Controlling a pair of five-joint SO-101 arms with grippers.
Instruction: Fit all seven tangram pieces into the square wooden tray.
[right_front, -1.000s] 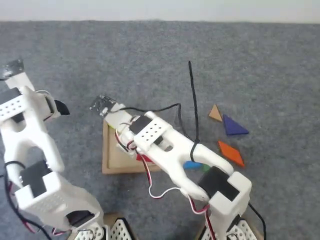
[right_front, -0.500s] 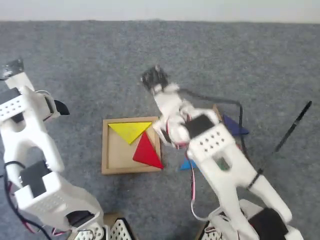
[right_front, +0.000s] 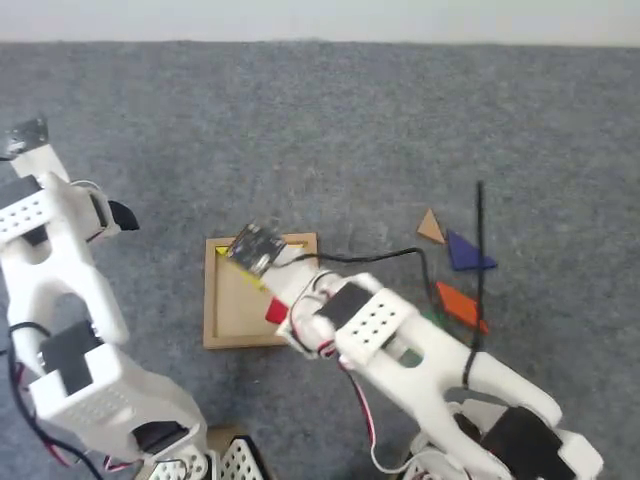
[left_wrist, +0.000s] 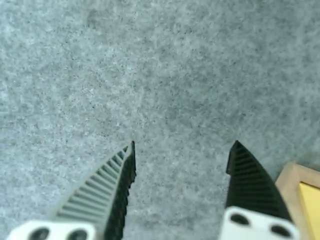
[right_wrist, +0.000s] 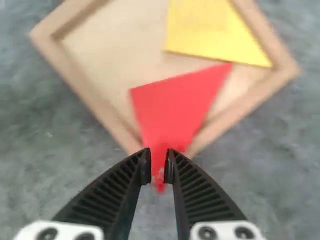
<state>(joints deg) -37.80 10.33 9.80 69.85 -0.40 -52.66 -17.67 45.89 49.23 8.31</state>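
Tray (right_front: 212, 300) sits toward the near edge of the desk (right_front: 330, 120), between the two arm bases

Yellow triangle (right_wrist: 215, 32) lies flat in one tray corner. Red triangle (right_wrist: 175, 107) beside it, one tip seeming to meet one of the yellow's short edges, the opposite tip riding over the rim and out past it, so not seated

Right claw (right_wrist: 157, 165): fingers nearly together, clamped on that overhanging red tip

Left claw (left_wrist: 182, 150): fingers apart, nothing between them, over bare felt toward the left edge, just off a tray corner

Tan triangle (right_front: 430, 226), blue triangle (right_front: 466, 252) and orange piece (right_front: 462, 305) loose toward the right edge, well apart from the tray

Handling, judged:
- pieces look thin, flat, stiff and light; no crush risk
- painted faces probably slick; grey felt likely drags on them
- a pinch on a bare tip leaves the piece free to pivot; a hold across two opposite edges, nearer the middle, should steer better
- flat pieces on felt offer little edge, so the lifted or overhanging side is the place to take hold
- rim is a hard stop; the red must drop inside it before sliding
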